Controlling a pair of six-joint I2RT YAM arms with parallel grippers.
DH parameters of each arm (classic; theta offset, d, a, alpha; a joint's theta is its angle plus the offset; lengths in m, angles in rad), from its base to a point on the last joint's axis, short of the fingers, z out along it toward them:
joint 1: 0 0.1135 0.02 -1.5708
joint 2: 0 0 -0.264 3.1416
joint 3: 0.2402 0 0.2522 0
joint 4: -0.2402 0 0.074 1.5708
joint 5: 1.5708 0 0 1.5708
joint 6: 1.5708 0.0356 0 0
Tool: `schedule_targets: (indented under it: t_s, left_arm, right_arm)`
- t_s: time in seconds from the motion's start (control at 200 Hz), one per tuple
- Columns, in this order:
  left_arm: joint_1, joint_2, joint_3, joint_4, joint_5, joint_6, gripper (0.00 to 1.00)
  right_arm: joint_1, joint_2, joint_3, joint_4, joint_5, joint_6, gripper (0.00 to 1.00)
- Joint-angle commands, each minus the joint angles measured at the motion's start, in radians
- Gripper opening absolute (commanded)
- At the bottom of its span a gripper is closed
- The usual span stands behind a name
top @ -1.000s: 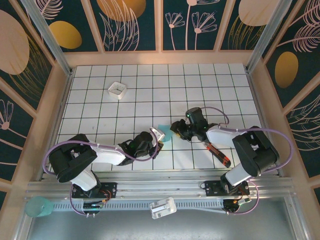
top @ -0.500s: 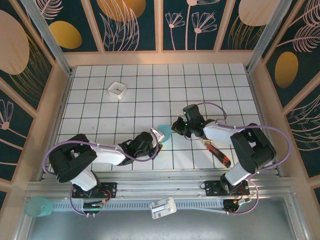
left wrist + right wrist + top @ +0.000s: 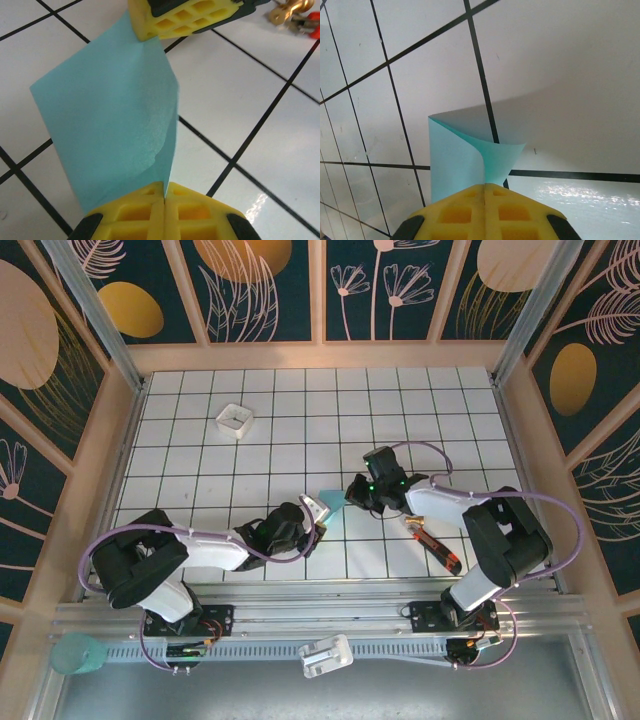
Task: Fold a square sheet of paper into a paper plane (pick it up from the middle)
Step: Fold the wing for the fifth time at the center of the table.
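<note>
The turquoise sheet of paper (image 3: 331, 503) hangs between my two grippers just above the tiles, bent into a loose fold. My left gripper (image 3: 317, 510) is shut on its near-left end. In the left wrist view the paper (image 3: 110, 115) rises from the closed yellow pads (image 3: 130, 220) of my left gripper (image 3: 164, 192) toward the right gripper's fingers (image 3: 185, 17). My right gripper (image 3: 355, 496) is shut on the opposite end. In the right wrist view the curled paper (image 3: 457, 160) comes out of my right gripper (image 3: 485, 188).
A red-and-black pen-like tool (image 3: 437, 545) lies on the tiles inside the bend of the right arm; its end shows as the tool (image 3: 300, 12) in the left wrist view. A small white square tray (image 3: 235, 419) stands at the back left. A turquoise cup (image 3: 78, 652) sits off the table's near-left corner.
My right gripper has closed on the paper's end and shifted slightly away and to the left. The left gripper keeps its hold and has barely moved.
</note>
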Motion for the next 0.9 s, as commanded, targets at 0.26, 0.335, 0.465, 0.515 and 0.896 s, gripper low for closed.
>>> schedule_targets:
  t_s: [0.26,0.335,0.465,0.515,0.896]
  left_arm:
    - [0.017,0.025,-0.049,0.204,0.150,-0.273,0.00]
    - [0.030,0.038,-0.053,0.240,0.186,-0.329,0.00]
    - [0.070,0.075,-0.065,0.316,0.272,-0.446,0.00]
    - [0.081,0.095,-0.069,0.348,0.299,-0.489,0.00]
    - [0.120,0.206,-0.073,0.494,0.393,-0.621,0.00]
  right_arm:
    - [-0.031,-0.146,0.021,-0.077,0.113,-0.110,0.25]
    - [-0.032,-0.163,0.013,-0.076,0.115,-0.128,0.26]
    - [-0.031,-0.198,-0.004,-0.070,0.109,-0.151,0.28]
    - [-0.032,-0.209,-0.014,-0.069,0.109,-0.153,0.28]
    - [-0.031,-0.248,-0.094,-0.043,0.060,-0.150,0.28]
